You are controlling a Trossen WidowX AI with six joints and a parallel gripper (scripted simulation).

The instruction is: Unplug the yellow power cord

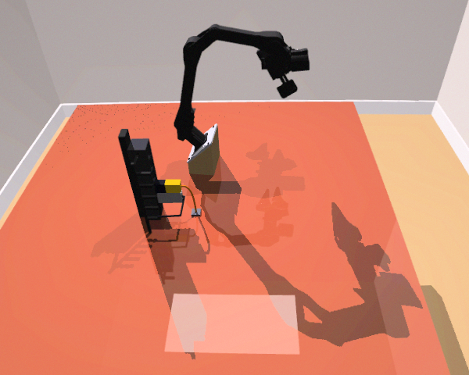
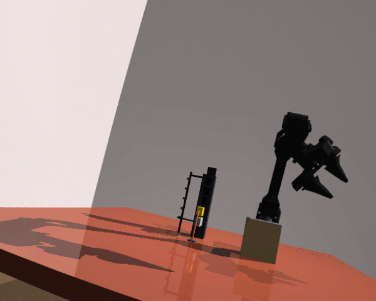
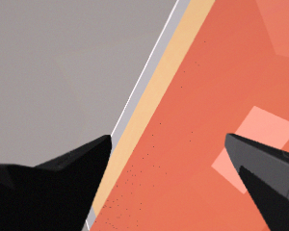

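Fingers spread wide on nothing, gripper (image 2: pixel 335 186) high and well apart from the yellow plug (image 1: pixel 172 185), apparently seated in the upright power strip (image 1: pixel 140 177); risking a knocked-over strip on a crooked approach.

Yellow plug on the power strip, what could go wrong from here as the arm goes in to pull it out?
1. The gripper hangs high, open, far from the yellow plug, so a long approach could arrive misaligned.
2. The power strip stands upright and narrow; a sideways pull might tip it.
3. A grey plug sits just under the yellow one; the wide fingers might catch it, or the cord, instead.
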